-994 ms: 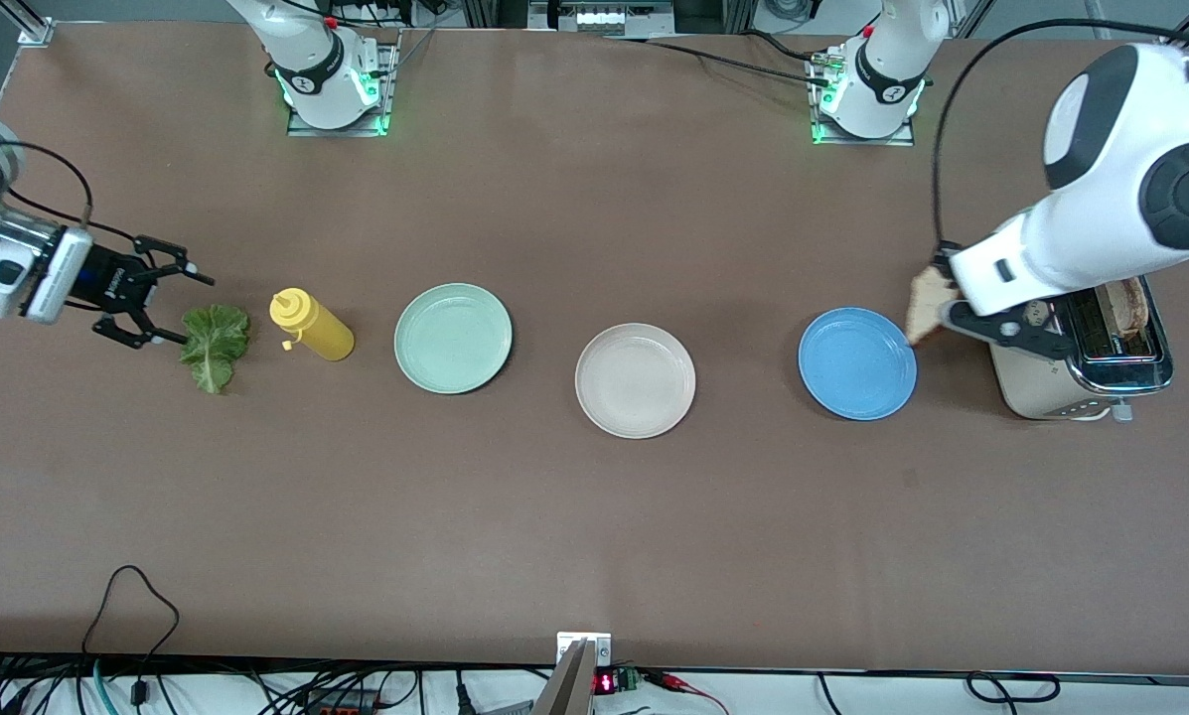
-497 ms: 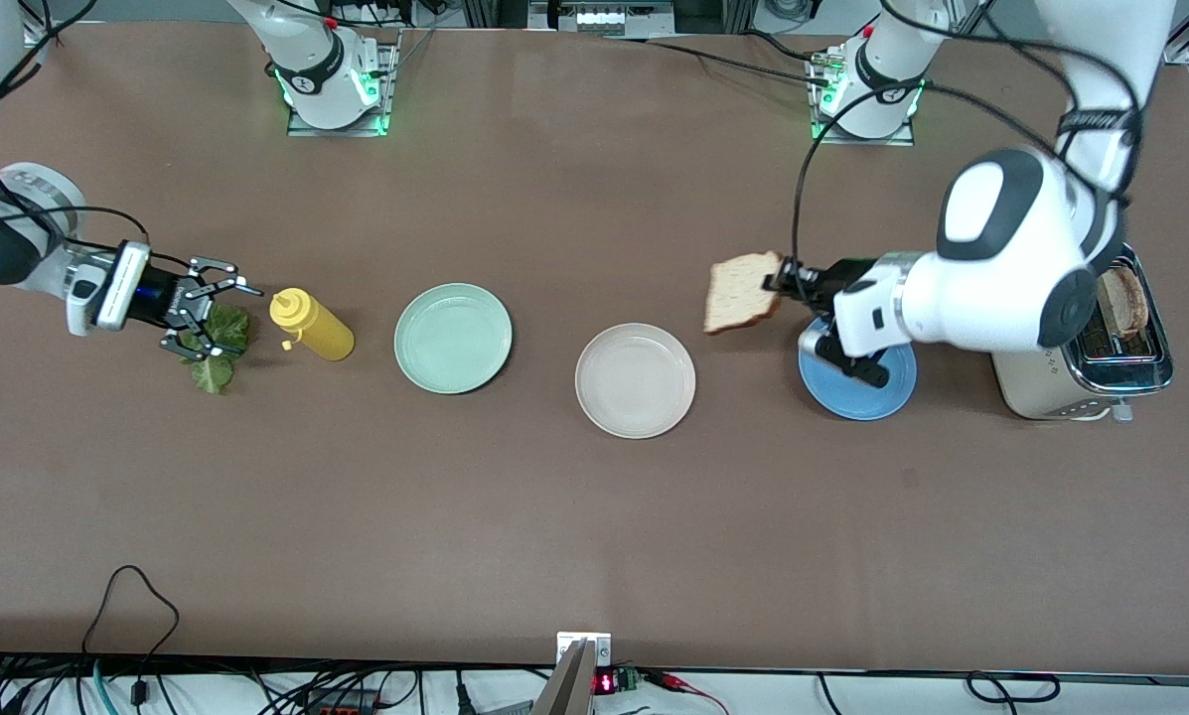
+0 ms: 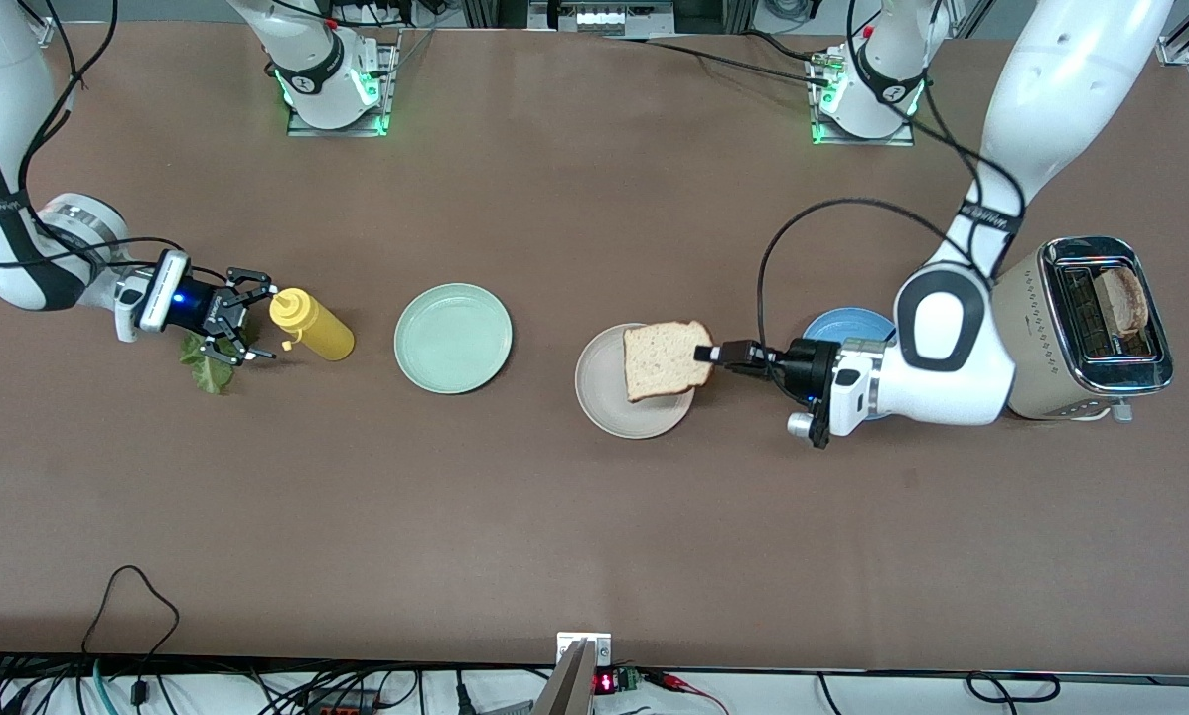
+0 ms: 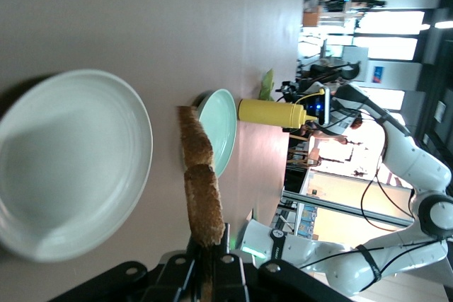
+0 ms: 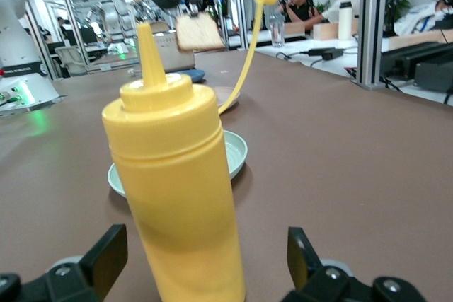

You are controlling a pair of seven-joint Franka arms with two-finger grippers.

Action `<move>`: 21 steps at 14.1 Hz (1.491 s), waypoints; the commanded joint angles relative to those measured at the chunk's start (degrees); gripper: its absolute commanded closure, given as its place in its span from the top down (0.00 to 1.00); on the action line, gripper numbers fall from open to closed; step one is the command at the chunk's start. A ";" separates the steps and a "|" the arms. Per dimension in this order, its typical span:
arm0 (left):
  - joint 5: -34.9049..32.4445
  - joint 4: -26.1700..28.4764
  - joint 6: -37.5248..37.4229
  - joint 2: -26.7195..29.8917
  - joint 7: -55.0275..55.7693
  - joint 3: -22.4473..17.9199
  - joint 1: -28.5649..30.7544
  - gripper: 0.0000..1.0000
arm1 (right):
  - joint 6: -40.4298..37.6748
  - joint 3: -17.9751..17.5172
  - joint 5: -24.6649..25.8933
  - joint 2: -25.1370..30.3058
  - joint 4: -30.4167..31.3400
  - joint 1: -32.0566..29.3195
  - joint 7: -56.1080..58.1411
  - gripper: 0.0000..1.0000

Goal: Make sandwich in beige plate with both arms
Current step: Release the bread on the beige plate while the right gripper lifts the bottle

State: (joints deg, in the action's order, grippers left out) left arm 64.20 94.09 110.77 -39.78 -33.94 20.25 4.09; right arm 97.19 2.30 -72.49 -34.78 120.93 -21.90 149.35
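Over the beige plate [image 3: 609, 407], near the middle of the tabletop [image 3: 594, 536], the left end effector [image 3: 705, 353] holds a slice of toast [image 3: 664, 359] in the air, its fingers clamped tight on the slice's edge; the left wrist view shows the same slice [image 4: 200, 189] edge-on, pinched between the fingers, with the beige plate [image 4: 71, 167] beneath it; the left arm [image 3: 942, 348] reaches in low from its end of the tabletop, passing over a blue plate [image 3: 845, 325] that it partly covers; just beside that arm stands a toaster [image 3: 1086, 328] with a second slice of toast [image 3: 1120, 301] standing in one of its slots; a mint-green plate [image 3: 453, 338] lies beside the beige plate, toward the right arm's end; next comes a yellow squeeze bottle [image 3: 313, 325], standing upright, its cap dangling on a strap; the right end effector [image 3: 241, 323] sits at the bottle's cap end with its fingers spread wide, holding nothing; the right wrist view shows the bottle [image 5: 177, 196] close up between the two open fingers [image 5: 106, 256]; a green lettuce leaf [image 3: 202, 359] lies on the tabletop partly under the right end effector, touching neither plate.
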 commanded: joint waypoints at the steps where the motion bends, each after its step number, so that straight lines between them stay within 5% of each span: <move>1: 6.02 -1.45 2.34 -5.30 -13.92 0.14 -1.97 0.00 | -2.10 -0.98 -2.22 -4.15 -2.63 -0.77 2.79 1.00; 14: 5.77 -1.01 6.74 -10.58 -20.90 -0.21 -5.23 0.01 | -6.84 -3.53 -3.98 -7.84 -2.54 1.42 4.81 1.00; 15: 5.77 -0.92 6.83 -10.75 -20.82 -0.21 -5.32 0.11 | -7.02 -3.71 -3.98 -8.19 -2.54 1.51 5.16 1.00; 16: 5.77 -0.83 6.83 -10.84 -20.82 -0.21 -5.67 0.40 | -7.02 -3.71 -4.24 -8.20 -2.54 1.60 5.16 1.00; 17: 5.50 -0.83 6.91 -10.67 -20.90 -0.39 -5.67 0.99 | -7.02 -3.71 -4.33 -8.20 -2.54 1.86 5.16 1.00; 18: 4.63 -1.09 6.91 -10.32 -20.73 -0.39 -5.59 1.00 | -7.02 -3.71 -4.33 -8.11 -2.63 1.95 5.42 0.88; 20: -2.19 -2.23 6.91 -9.10 -19.59 -0.83 -5.32 1.00 | -6.93 -3.62 -4.33 -7.93 -2.72 2.04 5.51 0.47; 21: -7.10 -3.02 6.74 -8.22 -17.58 -0.83 -4.71 1.00 | -6.84 -3.62 -4.33 -7.59 -2.72 2.13 5.25 0.38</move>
State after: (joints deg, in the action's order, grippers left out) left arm 63.26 92.49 117.66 -50.07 -53.49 20.16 -0.82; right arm 91.05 -1.44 -75.87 -42.47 118.63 -20.13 153.96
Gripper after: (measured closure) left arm 0.524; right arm 0.322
